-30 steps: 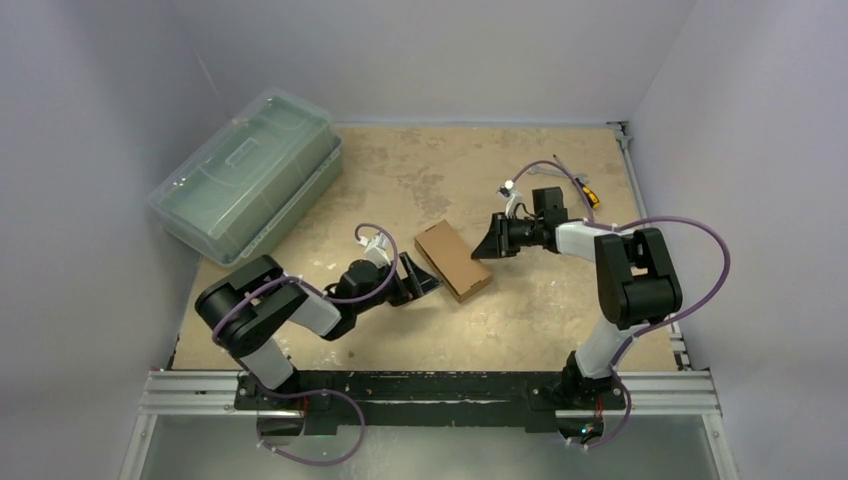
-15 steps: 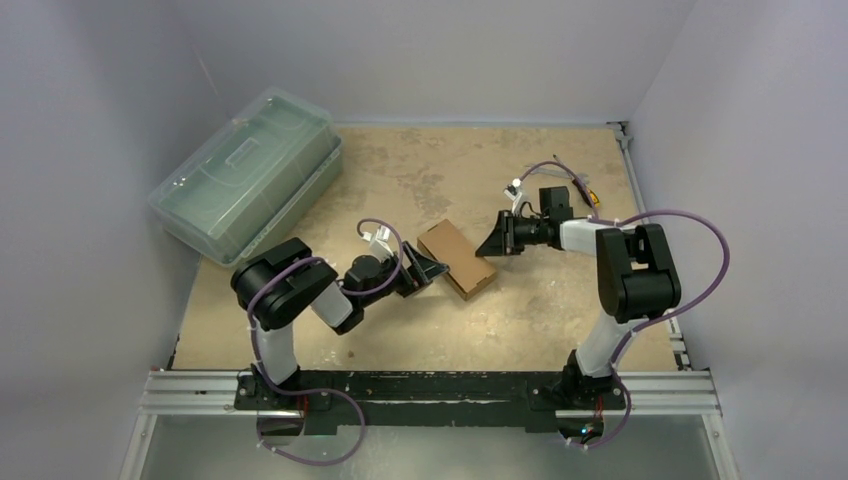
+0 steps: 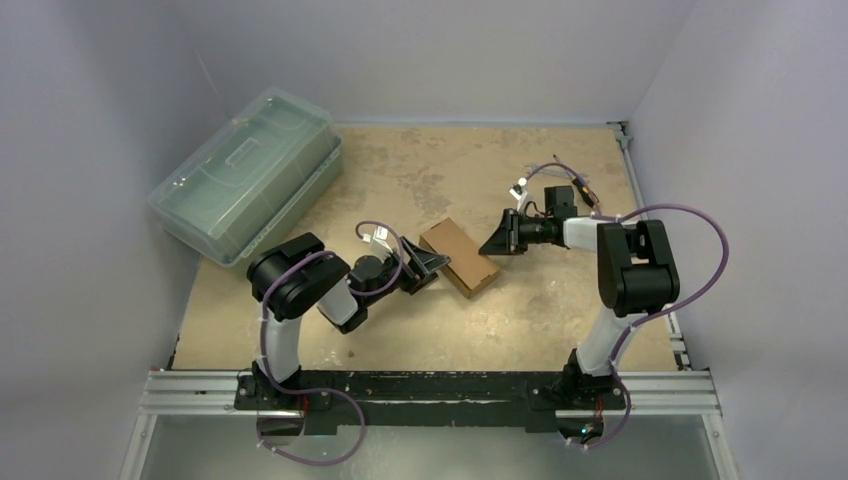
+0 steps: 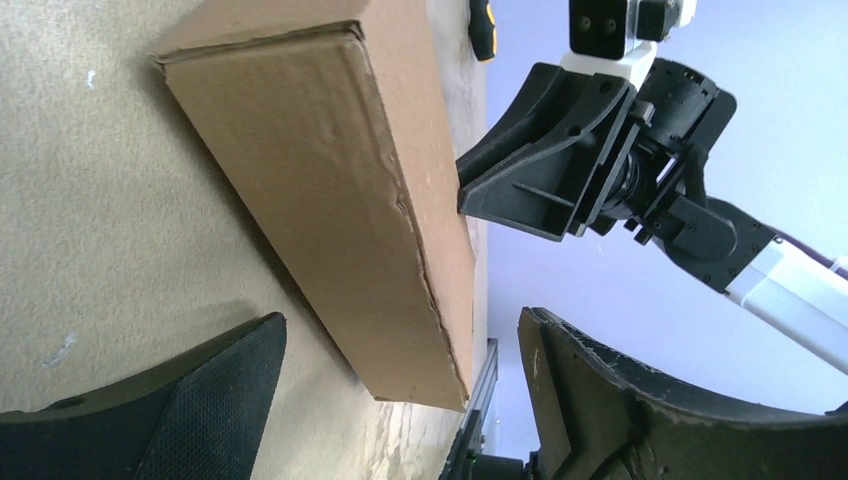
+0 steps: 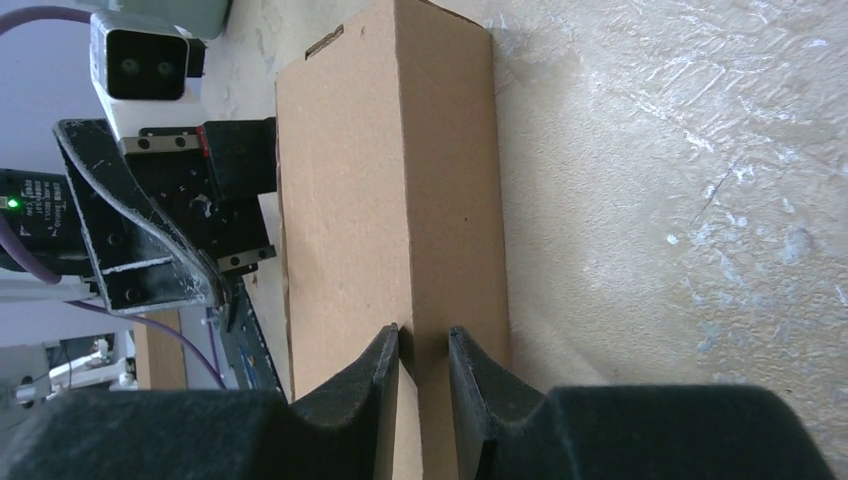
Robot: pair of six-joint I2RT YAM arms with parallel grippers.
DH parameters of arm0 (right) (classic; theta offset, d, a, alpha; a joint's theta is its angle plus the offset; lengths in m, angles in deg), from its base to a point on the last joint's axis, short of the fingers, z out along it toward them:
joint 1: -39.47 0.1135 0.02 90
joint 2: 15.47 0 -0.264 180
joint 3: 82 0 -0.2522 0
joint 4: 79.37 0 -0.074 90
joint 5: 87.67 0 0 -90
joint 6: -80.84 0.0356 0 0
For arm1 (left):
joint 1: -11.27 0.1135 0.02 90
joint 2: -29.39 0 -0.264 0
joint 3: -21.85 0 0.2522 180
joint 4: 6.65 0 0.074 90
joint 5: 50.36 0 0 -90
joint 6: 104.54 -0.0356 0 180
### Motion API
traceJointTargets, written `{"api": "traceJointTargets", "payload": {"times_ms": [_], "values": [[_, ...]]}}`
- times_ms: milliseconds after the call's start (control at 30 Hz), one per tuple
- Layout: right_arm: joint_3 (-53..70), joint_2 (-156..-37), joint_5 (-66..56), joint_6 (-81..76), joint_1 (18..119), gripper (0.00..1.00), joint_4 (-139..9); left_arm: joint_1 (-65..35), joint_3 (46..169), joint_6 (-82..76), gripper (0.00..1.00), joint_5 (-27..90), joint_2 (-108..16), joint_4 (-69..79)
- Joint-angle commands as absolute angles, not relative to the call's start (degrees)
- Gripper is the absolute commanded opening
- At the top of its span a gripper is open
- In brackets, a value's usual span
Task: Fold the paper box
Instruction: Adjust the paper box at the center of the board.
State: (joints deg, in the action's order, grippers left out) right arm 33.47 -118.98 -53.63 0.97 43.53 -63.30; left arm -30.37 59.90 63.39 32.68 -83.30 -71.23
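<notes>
The paper box (image 3: 460, 257) is a shut brown carton lying flat mid-table, seen close in the left wrist view (image 4: 330, 180) and the right wrist view (image 5: 390, 170). My left gripper (image 3: 430, 268) is low at its left long side, turned on edge. It is open (image 4: 400, 322), the box's near corner lies between the wide-spread fingers, and neither pad touches it. My right gripper (image 3: 490, 245) is at the box's right long side. Its jaws (image 5: 422, 335) are only narrowly open, astride the box's upper edge with nothing pinched.
A large translucent green plastic case (image 3: 245, 175) lies at the back left against the wall. A small orange and black tool (image 4: 483, 25) lies behind the right arm near the right rail. Grey walls enclose the table, and a metal rail (image 3: 430, 390) runs along the front.
The left arm's elbow has swung right and its gripper has closed in on the box's left side. The box has shifted slightly right. The right gripper has drawn back a little.
</notes>
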Motion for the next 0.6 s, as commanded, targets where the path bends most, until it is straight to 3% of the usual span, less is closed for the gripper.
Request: {"api": "traceJointTargets", "payload": {"times_ms": [0,567], "values": [[32.7,-121.0,-48.1,-0.5,42.1,0.25,-61.7,-30.4,60.1,65.4,0.86,36.9,-86.0,-68.8],[32.0,-122.0,-48.1,-2.3,41.3,0.25,-59.8,-30.5,66.5,67.7,0.85,36.5,-91.0,-70.0]]}}
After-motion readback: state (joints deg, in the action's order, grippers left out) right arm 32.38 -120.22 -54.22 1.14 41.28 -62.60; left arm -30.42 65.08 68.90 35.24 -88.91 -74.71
